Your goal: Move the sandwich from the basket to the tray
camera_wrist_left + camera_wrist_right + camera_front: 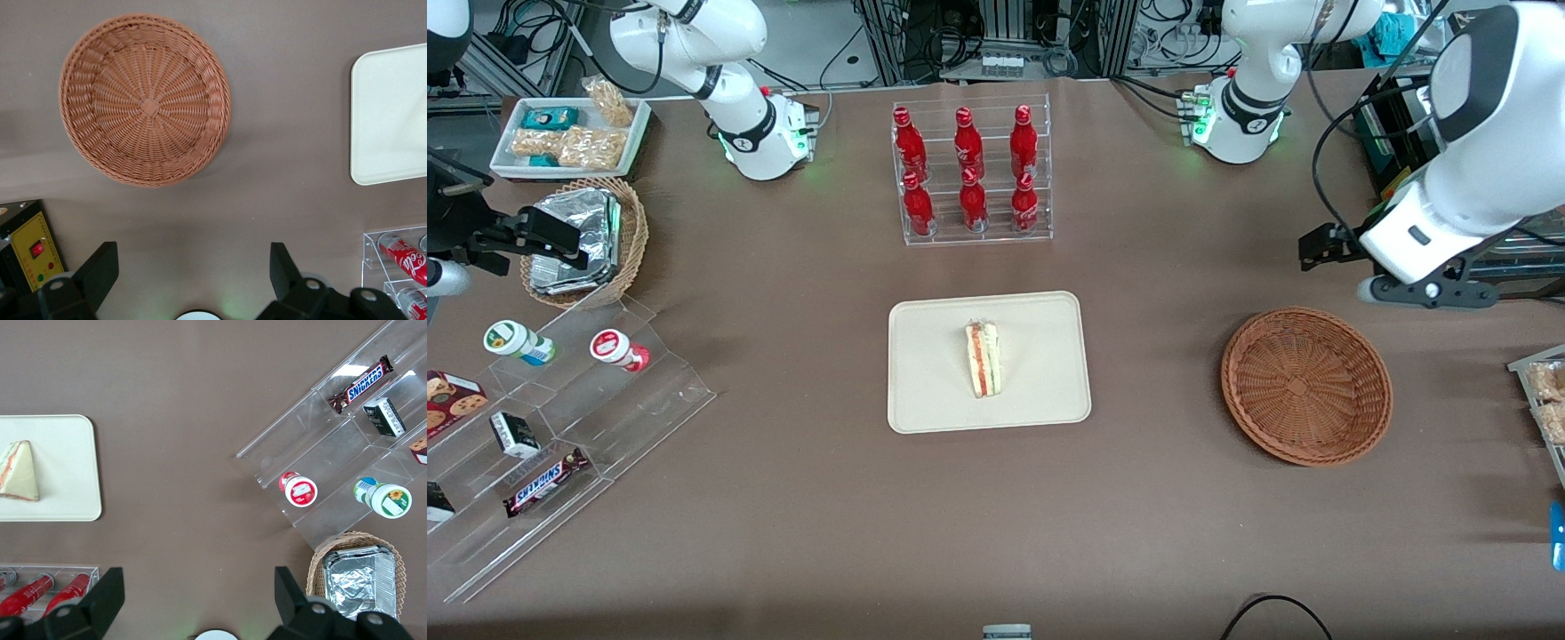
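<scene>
Lying on the tray [934, 391], near its middle, the sandwich [983, 358] is seen with its red-orange and green filling layers turned upward in the front view. The tray is set flat on the brown table [1138, 267], and nothing else is held on it. The basket [1306, 385] is placed well apart from the tray, toward the working arm's end of the table, and its woven bowl is shown holding nothing in both the front and left wrist views. The gripper [193, 273] is held above the table, farther from the front camera than the basket and apart from it; its fingers [100, 270] are spread wide, and nothing is gripped between them.

Farther from the front camera than the tray, a clear acrylic rack [972, 173] is stood, and six red bottles [970, 140] are kept upright in it in two rows of three. Toward the parked arm's end, a light-tan wicker basket [633, 233] is filled with foil-wrapped packets [578, 240]. Farther from the front camera than that basket, a white tray [569, 136] is loaded with snack packets. Nearer the front camera, a stepped clear display stand [569, 444] is laid out with two small round cups [618, 348], a dark little box and a Snickers bar [545, 481] on its tiers.
</scene>
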You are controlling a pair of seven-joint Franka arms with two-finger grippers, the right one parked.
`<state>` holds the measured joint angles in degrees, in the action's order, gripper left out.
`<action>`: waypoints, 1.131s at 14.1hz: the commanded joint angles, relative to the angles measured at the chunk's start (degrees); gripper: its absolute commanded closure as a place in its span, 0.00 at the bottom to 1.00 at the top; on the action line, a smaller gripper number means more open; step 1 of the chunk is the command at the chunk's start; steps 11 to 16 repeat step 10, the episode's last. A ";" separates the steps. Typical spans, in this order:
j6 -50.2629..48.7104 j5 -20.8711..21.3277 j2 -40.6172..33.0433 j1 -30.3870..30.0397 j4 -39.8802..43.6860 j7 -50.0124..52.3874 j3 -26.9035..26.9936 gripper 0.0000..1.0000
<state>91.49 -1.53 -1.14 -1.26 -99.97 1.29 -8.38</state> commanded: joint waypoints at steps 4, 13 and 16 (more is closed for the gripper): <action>-0.53 0.39 -2.10 -2.09 2.94 -3.57 1.94 0.00; -0.52 0.47 -2.81 0.11 4.17 -2.61 4.78 0.00; -0.52 0.47 -2.81 0.11 4.17 -2.61 4.78 0.00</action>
